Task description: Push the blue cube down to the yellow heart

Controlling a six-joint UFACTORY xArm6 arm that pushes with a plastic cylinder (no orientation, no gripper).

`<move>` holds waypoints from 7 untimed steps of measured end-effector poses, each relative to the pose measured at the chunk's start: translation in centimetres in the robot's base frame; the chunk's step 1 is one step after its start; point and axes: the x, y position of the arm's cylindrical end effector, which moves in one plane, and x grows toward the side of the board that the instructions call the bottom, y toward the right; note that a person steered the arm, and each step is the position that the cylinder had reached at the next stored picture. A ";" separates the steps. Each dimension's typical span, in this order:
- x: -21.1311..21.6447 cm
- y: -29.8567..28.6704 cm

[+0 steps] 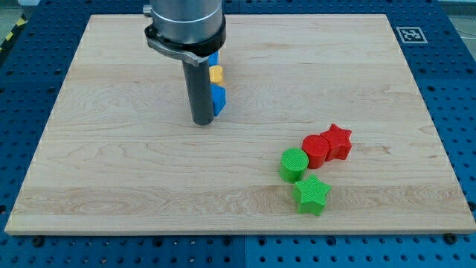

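My tip (202, 123) rests on the wooden board (111, 149) left of centre. Three blocks peek out from behind the rod's right side, stacked in a column. A blue block (214, 58) is uppermost, mostly hidden by the arm. A yellow block (216, 74) sits just below it. A second blue block (219, 99) lies below the yellow one, touching the rod just above my tip. The shapes of these three cannot be made out.
A red cylinder (314, 150) and a red star (339, 141) touch each other at the lower right. A green cylinder (293, 164) and a green star (311, 196) sit just below them. The board's edges border a blue perforated table (446, 89).
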 end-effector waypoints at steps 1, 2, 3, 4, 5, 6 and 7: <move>-1.2 0.8; -1.9 1.3; 0.7 1.3; 4.9 1.3; 7.7 3.4; 8.5 6.1; 8.5 9.5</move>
